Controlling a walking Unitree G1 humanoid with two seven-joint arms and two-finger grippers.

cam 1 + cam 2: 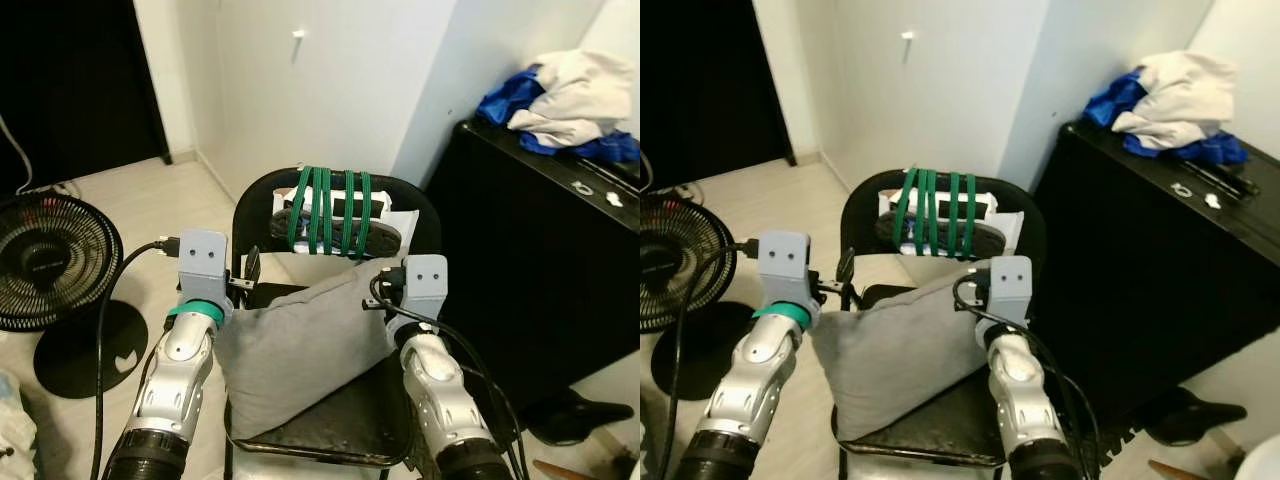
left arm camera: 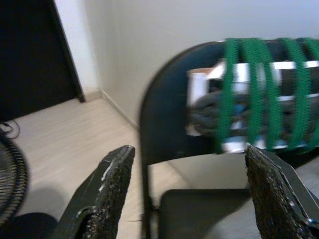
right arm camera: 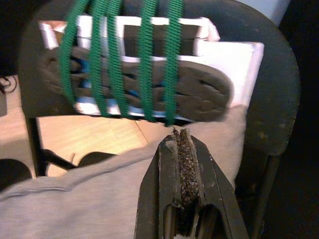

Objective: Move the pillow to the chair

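A grey pillow (image 1: pixel 300 345) lies tilted on the seat of a black chair (image 1: pixel 258 200), one corner raised toward the backrest. Green cords (image 1: pixel 325 210) wrap the backrest and hold a dark shoe sole and a white box against it. My left gripper (image 2: pixel 189 149) is open at the pillow's left edge, near the chair's left side, with nothing between its fingers. My right gripper (image 3: pixel 180 133) is shut at the pillow's upper right corner, its pads pressed together just above the grey fabric (image 3: pixel 89 194). Both arms flank the pillow.
A black floor fan (image 1: pixel 50 260) stands on the left with my left gripper's cable running past my left arm. A black cabinet (image 1: pixel 540 280) with a heap of clothes (image 1: pixel 570 100) on top is close on the right. A black bicycle saddle is low down on the right.
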